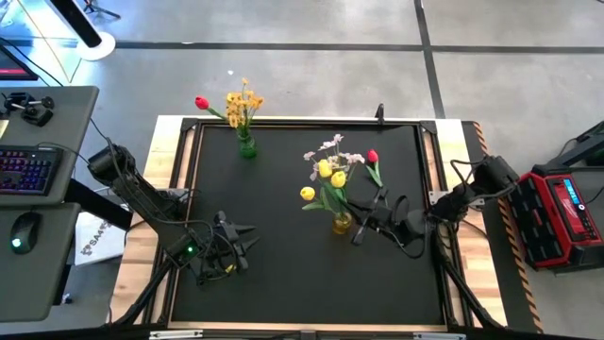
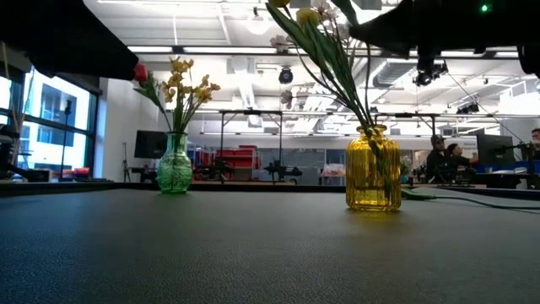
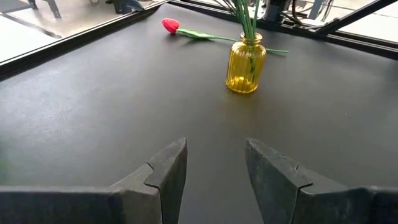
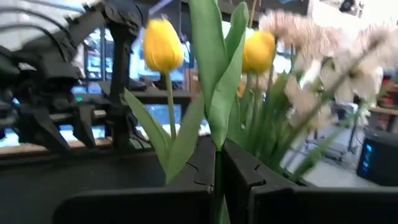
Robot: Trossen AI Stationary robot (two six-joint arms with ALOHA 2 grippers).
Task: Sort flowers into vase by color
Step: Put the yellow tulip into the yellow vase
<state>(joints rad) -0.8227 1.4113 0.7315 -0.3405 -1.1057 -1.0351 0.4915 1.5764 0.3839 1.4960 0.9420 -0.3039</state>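
The right gripper (image 1: 363, 224) is pinched on a yellow tulip's stem (image 4: 217, 186) just above the yellow vase (image 1: 342, 223), stem axis near vertical. The left gripper (image 1: 247, 236), fingers spread and empty, waits well apart. A red flower (image 1: 374, 162) lies flat beyond the vase.

Wide open black mat (image 1: 283, 236) lay in front of my left gripper (image 3: 214, 163), jaws apart, nothing between it and the yellow vase (image 3: 246, 64). Beyond that vase a red tulip (image 3: 170, 25) lay flat on the mat, its stem running back behind the glass. My right gripper (image 4: 219, 163) was pinched on a green stem (image 4: 217, 106), hemmed in by yellow tulips (image 4: 163, 45) and the pale blossom sprig (image 4: 317, 74). The green vase (image 1: 246, 146) stood at the far edge, well apart, a broad clear lane between the two vases.
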